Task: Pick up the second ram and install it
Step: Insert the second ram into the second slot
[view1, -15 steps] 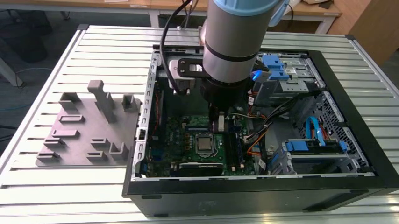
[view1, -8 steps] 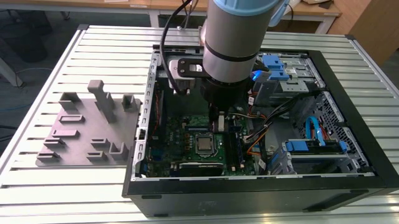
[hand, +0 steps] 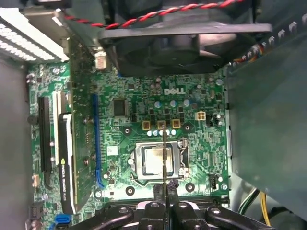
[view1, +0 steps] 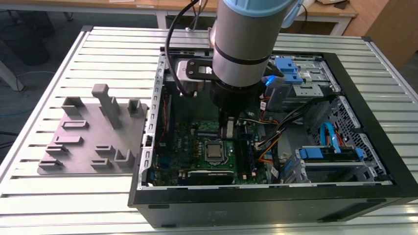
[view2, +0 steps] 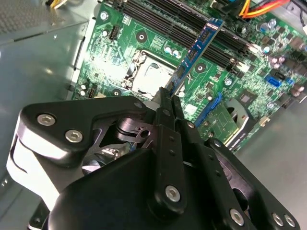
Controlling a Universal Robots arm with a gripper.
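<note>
My gripper (view2: 169,99) is shut on the second ram (view2: 194,52), a narrow blue-green stick that juts out from between the fingertips. In the first wrist view the ram (hand: 164,153) appears edge-on as a thin line, hanging over the square silver CPU (hand: 154,160) with the gripper (hand: 165,190) behind it. The exterior view has the gripper (view1: 228,131) lowered inside the open computer case, above the green motherboard (view1: 196,134). The long dark memory slots (view2: 163,26) lie beside the CPU socket, apart from the ram's lower edge.
A grey fixture tray (view1: 91,142) with upright blocks lies on the slatted table at the exterior view's left. Inside the case are a black fan (hand: 177,43), a graphics card (hand: 67,158), blue drive bays (view1: 330,152) and loose cables (view1: 277,129) near the gripper.
</note>
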